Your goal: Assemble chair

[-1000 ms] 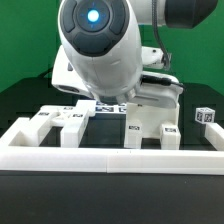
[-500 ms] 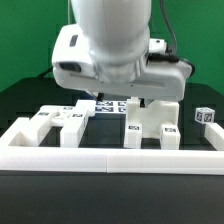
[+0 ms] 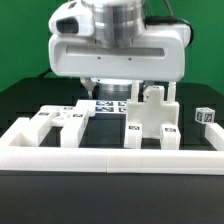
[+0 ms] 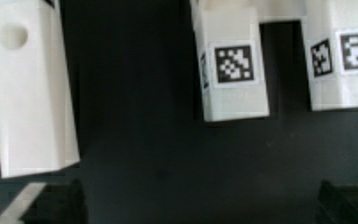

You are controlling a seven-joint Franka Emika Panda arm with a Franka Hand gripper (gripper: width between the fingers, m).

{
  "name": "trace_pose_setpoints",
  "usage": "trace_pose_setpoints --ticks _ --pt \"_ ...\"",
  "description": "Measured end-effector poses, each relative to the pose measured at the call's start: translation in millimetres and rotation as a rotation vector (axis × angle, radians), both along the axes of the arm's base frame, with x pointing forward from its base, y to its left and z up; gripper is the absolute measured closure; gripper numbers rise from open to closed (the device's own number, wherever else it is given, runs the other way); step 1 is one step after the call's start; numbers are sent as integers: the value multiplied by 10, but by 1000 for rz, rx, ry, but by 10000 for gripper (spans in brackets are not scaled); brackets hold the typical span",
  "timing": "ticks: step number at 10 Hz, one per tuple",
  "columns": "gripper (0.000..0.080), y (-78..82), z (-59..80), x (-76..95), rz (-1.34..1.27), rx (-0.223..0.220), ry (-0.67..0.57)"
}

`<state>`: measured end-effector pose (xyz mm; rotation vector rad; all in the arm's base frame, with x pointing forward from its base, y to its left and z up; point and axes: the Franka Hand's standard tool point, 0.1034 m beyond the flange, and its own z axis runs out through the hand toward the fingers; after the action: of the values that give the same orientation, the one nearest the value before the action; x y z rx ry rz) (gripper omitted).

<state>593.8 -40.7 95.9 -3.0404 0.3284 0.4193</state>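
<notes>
The claw (image 4: 194,203) is released and empty. In the wrist view its two fingertips (image 4: 43,203) stand wide apart, with only bare black counter (image 4: 149,170) between them. Beyond them lie two of the chair pieces, side by side and not touching: a long piece (image 4: 30,90) with a round hole near one end, and a tagged bar (image 4: 229,60) joined to a second tagged bar (image 4: 345,55) just beside it.

In the exterior view the claw hangs in the upper centre of the frame, above the parts and apparently touching none. Below it, right of centre, stands a pronged block (image 3: 152,115). Flatter pieces (image 3: 58,118) lie at the lower left, and the marker board (image 3: 108,104) sits in the middle. A small cube (image 3: 205,117) is at the right edge, and the border rail (image 3: 110,152) runs across the bottom.

This looks like the approach to a pick. To do it well, the claw should centre over one piece only and turn so the jaws span its narrow width. It should come straight down so neither fingertip nudges a neighbour, then close on the flat sides near the middle.

The only markings are square black-and-white tags on the bars, block, cube and board. No brand or readable writing shows.
</notes>
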Motion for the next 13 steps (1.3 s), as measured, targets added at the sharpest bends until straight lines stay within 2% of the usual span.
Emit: trace_pose_setpoints --ticks 1,2,3,4,6,8,12,13 --pt "151 -1 -16 -2 -3 -10 -43" --pt "151 -13 -20 101 -3 -36 -156" --pt "151 -27 -21 94 -1 -58 -249" --pt "151 -93 -59 -69 29 -37 -216" --pt "151 -267 -79 -109 78 -40 -242" --pt "151 -511 -102 -184 110 -39 -237" --pt "151 -486 -124 -186 115 -38 -236" --pt "151 -567 -224 -261 176 -51 -265"
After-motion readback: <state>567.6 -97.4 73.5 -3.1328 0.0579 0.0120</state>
